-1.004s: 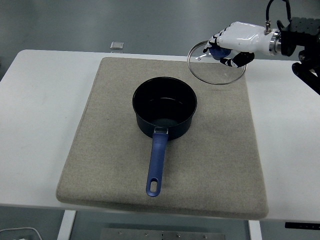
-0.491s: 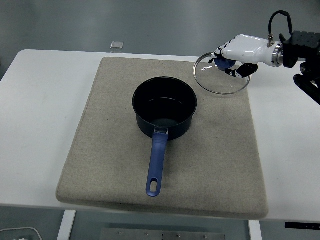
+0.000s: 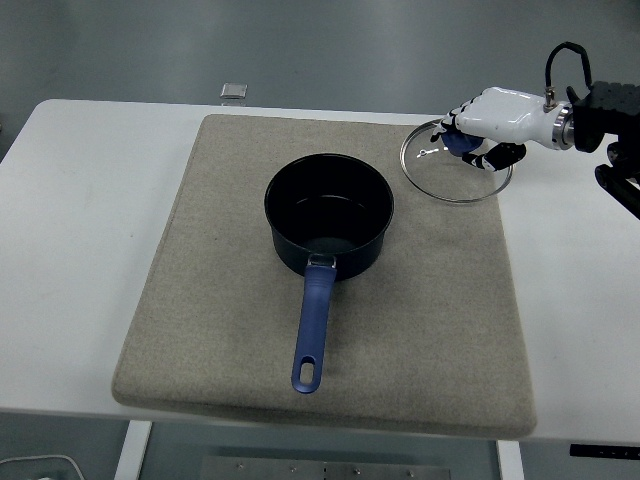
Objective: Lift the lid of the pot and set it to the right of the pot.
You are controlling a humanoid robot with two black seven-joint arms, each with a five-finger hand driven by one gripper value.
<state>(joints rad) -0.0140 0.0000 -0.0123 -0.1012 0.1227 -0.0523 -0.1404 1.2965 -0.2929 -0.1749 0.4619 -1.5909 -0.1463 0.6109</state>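
A dark blue pot (image 3: pixel 330 215) with a blue handle pointing toward the near edge stands uncovered at the middle of the beige mat (image 3: pixel 220 330). The glass lid (image 3: pixel 455 175) with a metal rim and blue knob is up and to the right of the pot, at the mat's right edge, low over it or just touching; I cannot tell which. My right hand (image 3: pixel 470 145), white with black fingers, is shut on the lid's blue knob, reaching in from the right edge. My left arm does not show.
The mat lies on a white table (image 3: pixel 580 320) with bare surface on both sides. A small grey square object (image 3: pixel 234 91) sits at the table's far edge, behind the mat.
My right hand has carried the lid rightward and down, from above the mat's far right corner to low over its right edge. The pot has not moved.
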